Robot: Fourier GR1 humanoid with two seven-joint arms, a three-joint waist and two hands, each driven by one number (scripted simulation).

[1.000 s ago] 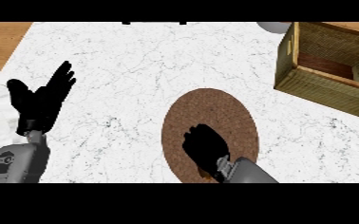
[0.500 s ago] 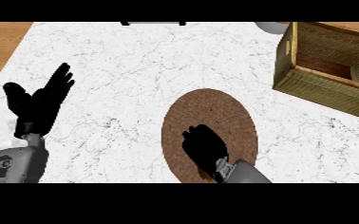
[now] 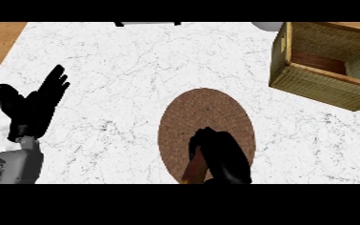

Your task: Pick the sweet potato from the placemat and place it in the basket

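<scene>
Bare marble counter (image 3: 141, 62) between placemat (image 3: 211, 109) and basket (image 3: 309, 78), without obstacles.

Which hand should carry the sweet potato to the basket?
The right hand. It is curled over the sweet potato on the placemat, on the basket's side. The left hand rests open at the far left.

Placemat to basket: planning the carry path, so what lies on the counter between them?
Nothing: in the head view only bare marble counter separates the placemat from the basket at upper right.
</scene>
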